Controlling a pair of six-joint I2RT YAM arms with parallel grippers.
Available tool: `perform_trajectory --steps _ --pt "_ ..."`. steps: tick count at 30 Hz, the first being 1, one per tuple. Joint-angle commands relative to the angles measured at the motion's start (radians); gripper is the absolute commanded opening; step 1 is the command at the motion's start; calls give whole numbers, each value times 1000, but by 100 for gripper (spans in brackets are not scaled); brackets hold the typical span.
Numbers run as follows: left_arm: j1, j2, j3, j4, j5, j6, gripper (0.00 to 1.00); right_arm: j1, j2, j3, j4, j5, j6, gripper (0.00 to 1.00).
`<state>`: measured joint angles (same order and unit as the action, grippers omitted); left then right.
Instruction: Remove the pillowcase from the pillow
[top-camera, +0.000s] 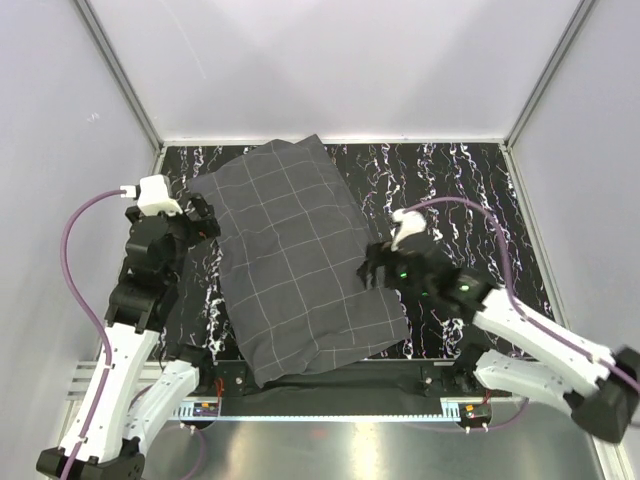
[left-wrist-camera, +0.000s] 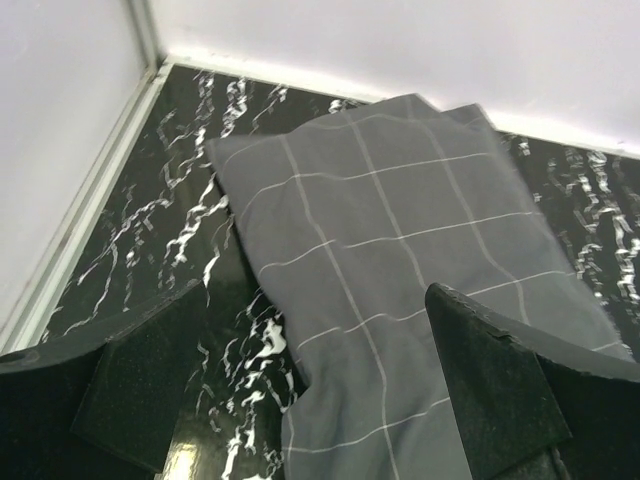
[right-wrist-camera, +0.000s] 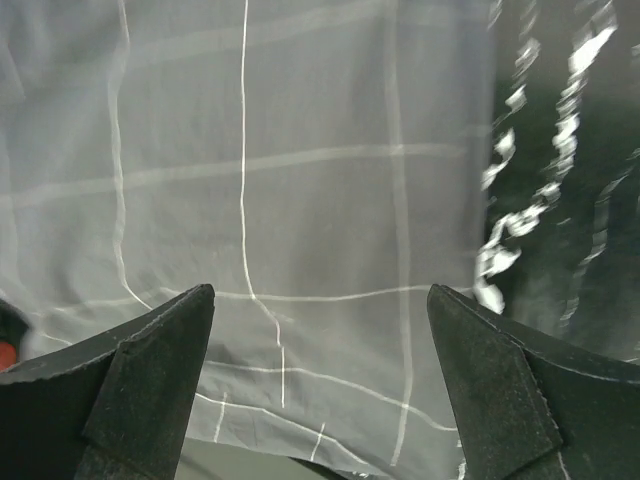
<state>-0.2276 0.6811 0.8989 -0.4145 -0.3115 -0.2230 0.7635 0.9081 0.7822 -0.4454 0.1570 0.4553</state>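
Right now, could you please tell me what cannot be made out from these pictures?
- The pillow: hidden in every view; the pillowcase covers it entirely.
- The pillowcase's opening: the top view shows no clear open end, and the left wrist view cuts off its near end at the bottom edge.
- Whether the right gripper touches the fabric: in the top view its fingertips are blurred, and the right wrist view is blurred.

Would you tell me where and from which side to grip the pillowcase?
The pillowcase is likely best pinched at its near right corner, from the right: the cloth looks thin and slack there, and the open right claw hovers over that edge. Its open end is not visible.
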Motion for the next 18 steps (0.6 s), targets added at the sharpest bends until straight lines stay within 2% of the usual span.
perform_trajectory --steps 1,3,7,9,14,18 --pt "-1 -3 31 3 -72 -16 99 149 107 51 34 236 86 96" --pt "-1 -12 25 3 -77 -19 99 186 164 81 65 234 80 97" --pt "-1 -20 17 -15 -71 -50 99 347 291 143 125 295 88 97" --pt "-1 -21 18 -27 -83 -71 99 419 400 193 137 279 112 97" --pt "-1 -35 15 -41 -147 -73 99 589 555 262 260 231 212 96" --pt "1 -20 20 -43 -126 -73 99 730 733 374 243 205 261 96"
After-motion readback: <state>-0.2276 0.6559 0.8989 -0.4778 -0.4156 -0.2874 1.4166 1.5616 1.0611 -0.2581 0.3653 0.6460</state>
